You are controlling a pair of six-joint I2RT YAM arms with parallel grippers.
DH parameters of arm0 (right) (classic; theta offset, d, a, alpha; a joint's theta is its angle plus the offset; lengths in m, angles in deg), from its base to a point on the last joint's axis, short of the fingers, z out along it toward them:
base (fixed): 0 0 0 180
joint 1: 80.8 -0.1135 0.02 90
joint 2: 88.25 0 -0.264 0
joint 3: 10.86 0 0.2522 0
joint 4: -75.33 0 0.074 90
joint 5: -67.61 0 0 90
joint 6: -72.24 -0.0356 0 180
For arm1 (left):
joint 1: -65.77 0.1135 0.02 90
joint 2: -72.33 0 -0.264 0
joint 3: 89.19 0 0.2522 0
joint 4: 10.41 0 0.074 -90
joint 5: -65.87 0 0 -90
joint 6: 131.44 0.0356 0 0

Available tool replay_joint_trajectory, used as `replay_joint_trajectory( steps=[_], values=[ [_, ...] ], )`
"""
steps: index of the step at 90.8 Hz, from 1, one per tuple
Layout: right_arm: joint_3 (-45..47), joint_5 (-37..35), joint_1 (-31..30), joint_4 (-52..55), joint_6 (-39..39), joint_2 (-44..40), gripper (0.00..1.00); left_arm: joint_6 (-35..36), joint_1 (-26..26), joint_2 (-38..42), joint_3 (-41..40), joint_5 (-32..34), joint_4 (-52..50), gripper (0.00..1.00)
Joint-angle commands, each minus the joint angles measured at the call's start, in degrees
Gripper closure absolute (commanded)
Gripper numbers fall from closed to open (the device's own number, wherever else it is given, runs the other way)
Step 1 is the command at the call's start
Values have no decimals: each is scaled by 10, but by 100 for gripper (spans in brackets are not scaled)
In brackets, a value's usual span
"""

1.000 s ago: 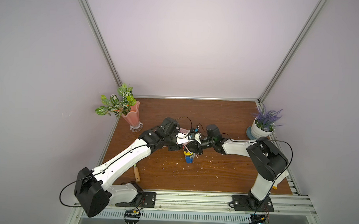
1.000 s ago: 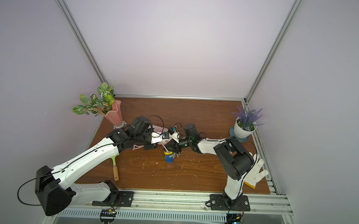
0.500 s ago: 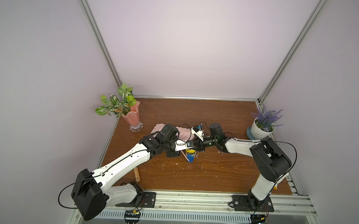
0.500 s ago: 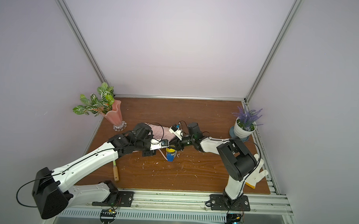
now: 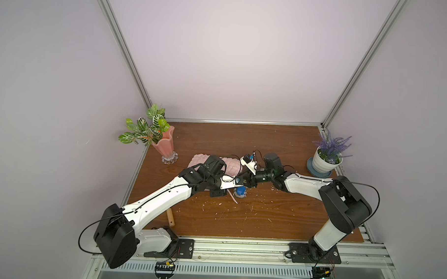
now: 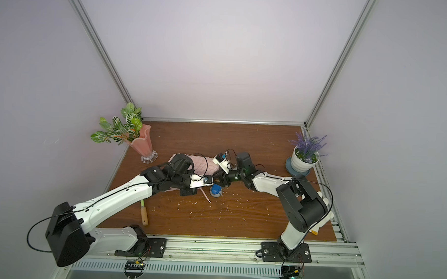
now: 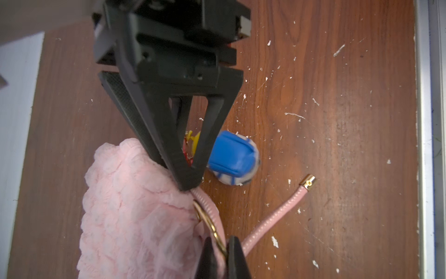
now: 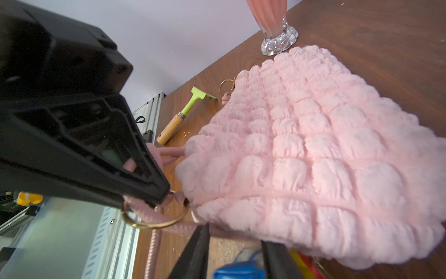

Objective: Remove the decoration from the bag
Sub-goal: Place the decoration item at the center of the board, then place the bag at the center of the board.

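1. Freeing the blue, yellow-topped toy figurine decoration (image 7: 231,157) well meant pinching where it clips on, not its round body; that joint was hidden
2. It lay on the wooden tabletop (image 5: 265,218) just beside a corner of the puffy pale-pink quilted bag (image 8: 301,145)
3. The left gripper (image 7: 220,242) was clamped on the pink rope strap (image 7: 272,215) by the bag's gold ring (image 8: 154,225), its arm stretched low
4. The right gripper (image 8: 234,235) hung low opposite, jaws partly apart, the decoration in line between them, holding nothing
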Motion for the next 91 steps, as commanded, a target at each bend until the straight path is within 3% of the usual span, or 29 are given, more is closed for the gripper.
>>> replay_joint_trajectory(
  steps=[1,27,40,52,62,79,91],
  values=[
    [12,-27,6,-68,-23,-33,59,-2,-9,-9,-3,-24,-3,100],
    [39,-110,35,-42,-11,-75,56,-16,-9,-50,12,17,50,100],
    [50,-171,58,25,16,-112,51,-37,6,-85,6,102,106,100],
    [78,-202,69,38,16,-141,47,-50,31,-114,26,108,148,100],
    [93,-231,84,38,12,-157,44,-62,29,-143,54,51,133,95],
    [108,-263,116,39,12,-192,36,-94,20,-145,49,38,105,75],
    [127,-257,143,37,8,-221,31,-125,20,-110,35,15,90,44]
  ],
)
